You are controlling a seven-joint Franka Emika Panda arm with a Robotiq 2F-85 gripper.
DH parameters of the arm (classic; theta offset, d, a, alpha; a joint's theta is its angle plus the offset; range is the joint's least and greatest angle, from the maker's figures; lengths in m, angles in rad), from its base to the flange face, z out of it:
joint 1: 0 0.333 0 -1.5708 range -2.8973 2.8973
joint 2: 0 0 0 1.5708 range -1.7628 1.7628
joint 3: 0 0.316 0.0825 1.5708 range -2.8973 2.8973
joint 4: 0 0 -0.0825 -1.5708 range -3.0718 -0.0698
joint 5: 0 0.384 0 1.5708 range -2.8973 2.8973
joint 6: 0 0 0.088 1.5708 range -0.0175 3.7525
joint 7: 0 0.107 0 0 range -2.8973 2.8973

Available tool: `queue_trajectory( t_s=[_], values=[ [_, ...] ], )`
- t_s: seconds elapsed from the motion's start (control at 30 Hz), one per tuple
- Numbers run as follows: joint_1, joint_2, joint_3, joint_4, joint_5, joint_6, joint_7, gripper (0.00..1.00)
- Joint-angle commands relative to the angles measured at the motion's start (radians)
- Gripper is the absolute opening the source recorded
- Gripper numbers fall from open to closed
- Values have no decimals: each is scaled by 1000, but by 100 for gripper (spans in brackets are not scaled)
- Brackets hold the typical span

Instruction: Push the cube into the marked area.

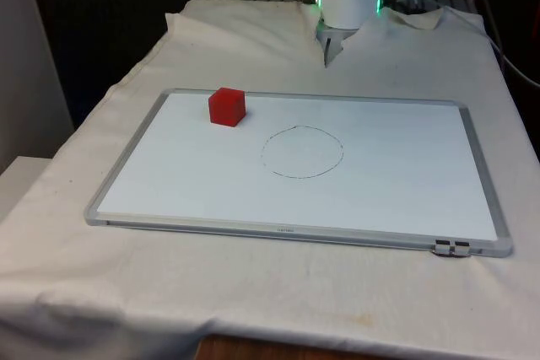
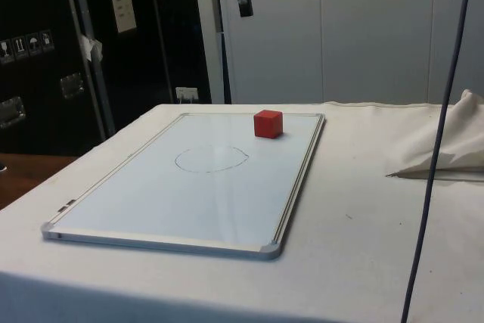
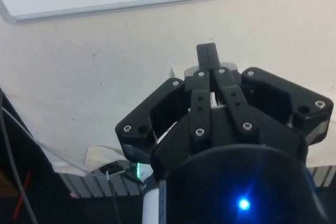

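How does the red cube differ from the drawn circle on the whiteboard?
The red cube is a solid block standing up from the board; the circle is a thin flat outline. The cube sits near the whiteboard's far edge, towards the front view's left; the circle lies near the middle. They are apart. Both are on the whiteboard.

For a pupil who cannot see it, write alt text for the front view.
A red cube sits near the far left corner of a whiteboard, left of a drawn circle at the board's middle. The board lies on a white cloth.
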Motion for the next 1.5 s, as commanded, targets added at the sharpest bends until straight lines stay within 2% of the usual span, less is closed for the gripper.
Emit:
queue_trajectory(
  t_s=[0.0, 0.1, 0.3, 0.33, 0.37, 0.57, 0.63, 0.8, 0.87, 0.9, 1.13, 1.17, 1.2, 1.43, 1.47],
  values=[
    [-1, 0, -5, -2, -2, 2, -5, 0],
    [-7, -11, -20, -28, -18, 41, -19, 0],
    [-9, 0, -38, -63, -20, 119, -13, 0],
    [-7, 0, -37, -58, -9, 100, -23, 0],
    [-9, 1, -39, -67, -20, 129, -10, 0],
    [-11, 19, -51, -96, -17, 203, 5, 0],
    [-9, 21, -52, -95, -9, 196, -2, 0],
    [-14, 43, -67, -129, -7, 283, 12, 0],
    [-14, 51, -73, -139, -4, 307, 13, 0],
    [-12, 52, -73, -136, -5, 296, 10, 0],
    [-19, 82, -95, -175, 10, 399, 14, 0],
    [-16, 79, -93, -168, 3, 376, 13, 0],
    [-19, 91, -101, -184, 14, 422, 13, 0],
    [-24, 130, -123, -215, 36, 509, 7, 0],
    [-20, 124, -120, -204, 24, 480, 13, 0]
  ],
)
